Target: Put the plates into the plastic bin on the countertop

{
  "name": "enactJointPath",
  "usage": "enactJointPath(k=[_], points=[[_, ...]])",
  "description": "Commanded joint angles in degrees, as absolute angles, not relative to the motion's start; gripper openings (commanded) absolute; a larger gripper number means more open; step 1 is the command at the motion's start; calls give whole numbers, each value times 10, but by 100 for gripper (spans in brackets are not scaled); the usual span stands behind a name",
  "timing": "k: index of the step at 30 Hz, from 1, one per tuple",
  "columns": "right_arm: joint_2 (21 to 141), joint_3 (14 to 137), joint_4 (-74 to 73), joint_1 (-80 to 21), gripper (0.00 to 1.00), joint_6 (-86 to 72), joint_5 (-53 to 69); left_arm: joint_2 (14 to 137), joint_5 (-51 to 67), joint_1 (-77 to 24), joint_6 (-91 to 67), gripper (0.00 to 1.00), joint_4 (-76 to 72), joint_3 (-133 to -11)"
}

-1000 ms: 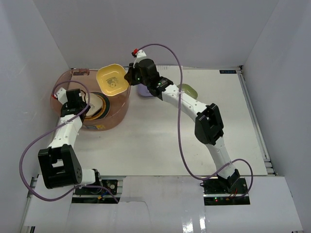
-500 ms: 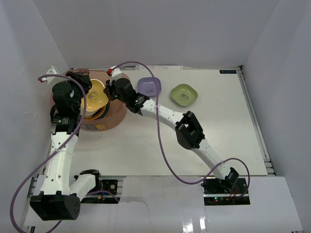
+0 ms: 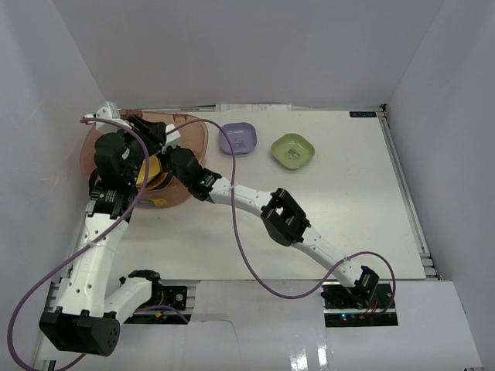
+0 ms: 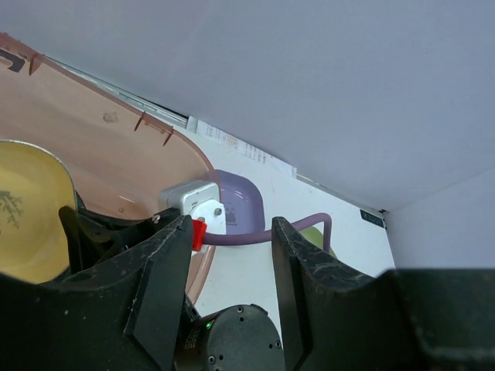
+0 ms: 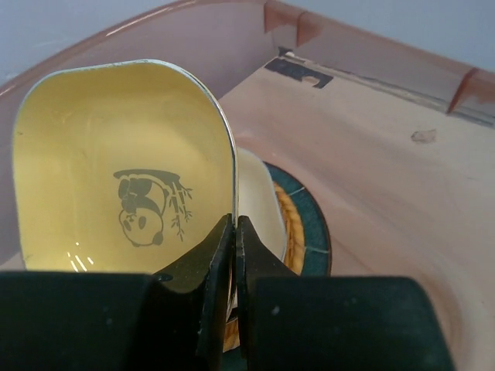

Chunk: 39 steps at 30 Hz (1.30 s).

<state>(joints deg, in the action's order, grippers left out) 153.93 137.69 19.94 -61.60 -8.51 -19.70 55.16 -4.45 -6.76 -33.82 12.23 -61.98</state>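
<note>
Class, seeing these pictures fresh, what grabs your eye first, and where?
The yellow panda plate, pinched at its rim by the right end effector inside the pinkish bin, above stacked plates. Then the purple plate and green plate on the white table, right of the bin.

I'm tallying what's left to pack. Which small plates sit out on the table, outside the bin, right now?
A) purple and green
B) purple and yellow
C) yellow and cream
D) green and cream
A: the purple plate and the green plate lie on the table outside the bin, while the yellow plate is pinched by the right gripper inside the bin.
</note>
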Motion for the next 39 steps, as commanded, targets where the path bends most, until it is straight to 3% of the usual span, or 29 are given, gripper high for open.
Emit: enactJointPath(k=[1,5,6,11,16,22,24,25,27,32,33,35,36,37,39], points=[[1541,1404,270,-610,10,-70,-231,547,-33,-71,-331,56,113,-613],[1533,1402,290,-609,23,-70,-221,546,-33,-71,-334,56,112,-611],[1533,1399,292,-609,34,-76,-218,545,-33,-71,-333,56,113,-612],[1530,1393,284,-609,50,-94,-192,541,-38,-71,-332,56,113,-614],[1419,1296,284,-600,52,-91,-180,551,-21,-71,-338,57,113,-623],[1173,1029,314,-557,41,-127,-130,587,41,-81,-379,57,96,-613],[1114,908,317,-524,29,-147,-112,623,58,-109,-401,57,74,-610],[1060,837,317,-493,18,-155,-106,638,57,-127,-403,57,69,-613],[994,782,280,-449,8,-177,-97,697,44,-189,-398,57,66,-636],[911,621,212,-276,9,-230,-99,836,-43,-299,-374,57,72,-698],[895,607,186,-254,10,-232,-105,886,-58,-309,-365,56,75,-721],[886,585,171,-195,22,-233,-103,934,-99,-326,-363,57,83,-750],[884,574,156,-179,33,-232,-100,975,-116,-330,-376,57,83,-770],[883,570,149,-155,51,-230,-102,991,-144,-333,-389,58,83,-775],[890,565,142,-137,66,-225,-105,1017,-175,-339,-427,79,57,-776]])
